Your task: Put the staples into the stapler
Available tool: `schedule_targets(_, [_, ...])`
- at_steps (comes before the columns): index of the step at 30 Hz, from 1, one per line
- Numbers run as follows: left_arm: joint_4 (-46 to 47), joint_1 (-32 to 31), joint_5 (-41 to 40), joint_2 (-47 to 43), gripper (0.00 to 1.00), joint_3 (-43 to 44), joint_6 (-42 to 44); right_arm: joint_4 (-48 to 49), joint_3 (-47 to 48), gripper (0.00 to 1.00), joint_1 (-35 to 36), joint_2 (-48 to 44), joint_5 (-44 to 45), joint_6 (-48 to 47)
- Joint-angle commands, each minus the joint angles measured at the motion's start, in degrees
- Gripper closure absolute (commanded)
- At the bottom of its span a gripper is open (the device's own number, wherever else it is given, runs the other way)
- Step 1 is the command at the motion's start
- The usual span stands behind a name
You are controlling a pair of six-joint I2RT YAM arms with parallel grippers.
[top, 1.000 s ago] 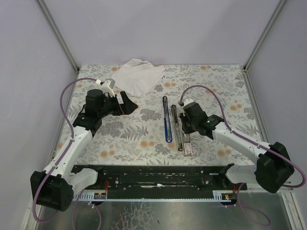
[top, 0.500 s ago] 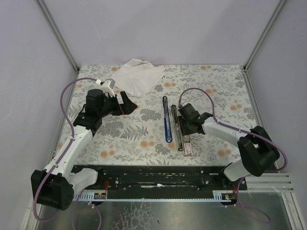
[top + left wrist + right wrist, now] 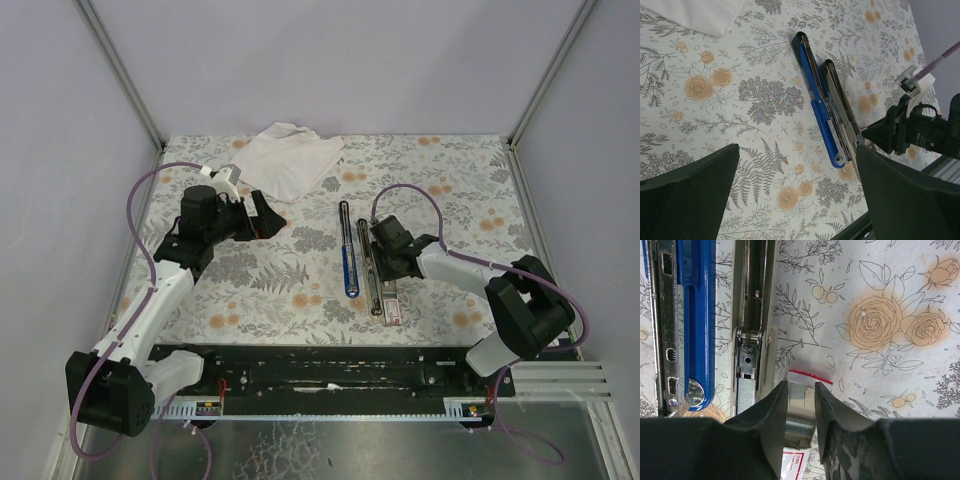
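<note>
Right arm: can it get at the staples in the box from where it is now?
Probably yes. The right gripper hangs directly over the open box, jaws slightly parted, with the staples showing between its fingers and nothing covering them. The open stapler lies close alongside.

The left arm (image 3: 160, 290) stood bent at the elbow with the left gripper (image 3: 268, 218) held high, its jaws spread wide, while the right arm (image 3: 470, 272) lay low, angled inward, the right gripper (image 3: 801, 390) pointing down, its jaws only a narrow gap apart
</note>
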Motion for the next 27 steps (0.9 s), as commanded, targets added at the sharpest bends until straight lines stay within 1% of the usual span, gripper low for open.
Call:
schedule_targets(1, [1.3,-0.2,-0.5,0.1,0.0,0.3,1.2,1.4,0.5,0.67,-0.5,0.6,0.2,0.1])
schedule_targets(6, [1.3,-0.2,-0.5,0.3,0.0,0.4,1.1,2.0,-0.3,0.71,-0.8,1.1,-0.3,0.2])
schedule_targets(11, [1.2,-0.1,-0.6,0.2,0.0,0.3,1.1,2.1,-0.1,0.77,-0.9,1.3,-0.9,0.8])
schedule_targets(15, [1.4,-0.1,-0.6,0.1,0.0,0.0,0.8,1.1,0.0,0.78,-1.3,-0.4,-1.2,1.0])
schedule_targets(18, [2.2,-0.2,0.3,-0.3,0.0,-0.5,-0.3,-0.6,0.5,0.79,-1.5,-3.4,-1.0,0.9])
schedule_targets(23, [7.6,-3.1,4.0,-1.8,0.0,-3.9,-5.7,-3.5,2.6,0.79,-2.2,-10.6,-2.5,0.5])
schedule_targets(27, [16.0,-8.9,7.0,-3.4,0.0,-8.3,-13.5,-2.6,4.7,0.79,-2.4,-16.4,-10.4,0.7])
